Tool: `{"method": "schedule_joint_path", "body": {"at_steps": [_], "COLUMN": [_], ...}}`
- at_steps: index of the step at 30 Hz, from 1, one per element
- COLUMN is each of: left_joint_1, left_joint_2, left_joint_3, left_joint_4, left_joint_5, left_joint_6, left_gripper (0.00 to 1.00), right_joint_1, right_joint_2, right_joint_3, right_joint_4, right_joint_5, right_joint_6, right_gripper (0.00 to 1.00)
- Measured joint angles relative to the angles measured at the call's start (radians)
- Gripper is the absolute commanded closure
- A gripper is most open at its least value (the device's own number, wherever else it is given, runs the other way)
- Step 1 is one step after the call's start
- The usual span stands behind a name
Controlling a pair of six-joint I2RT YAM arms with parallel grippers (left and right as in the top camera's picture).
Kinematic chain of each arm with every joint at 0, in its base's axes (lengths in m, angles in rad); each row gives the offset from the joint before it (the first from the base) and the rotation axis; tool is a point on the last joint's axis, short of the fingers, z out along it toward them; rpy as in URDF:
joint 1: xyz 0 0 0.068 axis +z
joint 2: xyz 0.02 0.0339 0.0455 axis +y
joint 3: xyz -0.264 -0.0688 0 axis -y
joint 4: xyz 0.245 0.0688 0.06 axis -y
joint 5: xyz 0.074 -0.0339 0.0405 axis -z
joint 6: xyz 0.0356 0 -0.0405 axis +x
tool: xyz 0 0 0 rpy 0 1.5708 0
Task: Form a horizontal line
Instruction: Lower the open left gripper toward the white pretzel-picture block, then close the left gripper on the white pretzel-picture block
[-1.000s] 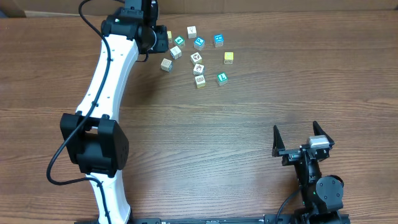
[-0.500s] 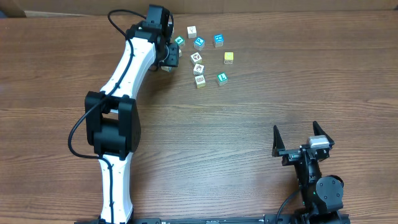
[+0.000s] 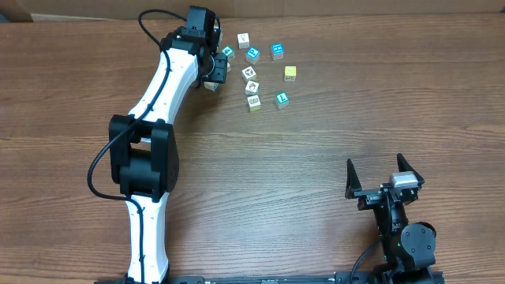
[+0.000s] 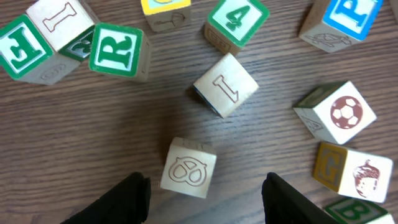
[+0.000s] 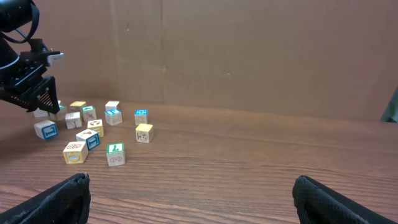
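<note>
**Several blocks (image 3: 251, 72) loose, no line yet**

I see the blocks clustered on the far worktop (image 3: 316, 134), left of centre. Left hand (image 4: 205, 184) hovers over the pretzel block (image 4: 188, 168), fingers apart. Right hand (image 3: 375, 162) sits near right, fingers apart too.

Brown wood-grain table (image 3: 316, 134) fills the overhead frame. A plain brown board wall (image 5: 249, 50), evenly lit, occupies the upper half of the right-wrist frame.
</note>
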Motion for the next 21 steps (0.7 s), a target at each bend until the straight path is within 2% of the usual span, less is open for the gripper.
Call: {"method": "schedule_joint_path", "body": {"at_steps": [4,8,15,17,21], "left_joint_1": [0.0,0.0,0.0,0.0,0.0], "left_joint_2": [0.034,0.078,0.097,0.097,0.097], "left_joint_3": [0.0,0.0,0.0,0.0,0.0], "left_joint_4": [0.015,0.029,0.062,0.063,0.063], "left_joint_5": [-0.011,-0.015,-0.022,-0.022,-0.022], "left_joint_6": [0.011,0.013,0.014,0.014,0.015], "left_gripper": [0.44,0.53,0.58,0.63,0.66], "right_joint_1": [0.0,0.0,0.0,0.0,0.0], "right_joint_2": [0.0,0.0,0.0,0.0,0.0], "right_joint_3": [0.0,0.0,0.0,0.0,0.0], "right_joint_4": [-0.001,0.0,0.0,0.0,0.0], "right_joint_5": [0.0,0.0,0.0,0.0,0.0], "right_joint_6": [0.0,0.0,0.0,0.0,0.0], "right_gripper": [0.0,0.0,0.0,0.0,0.0]}}
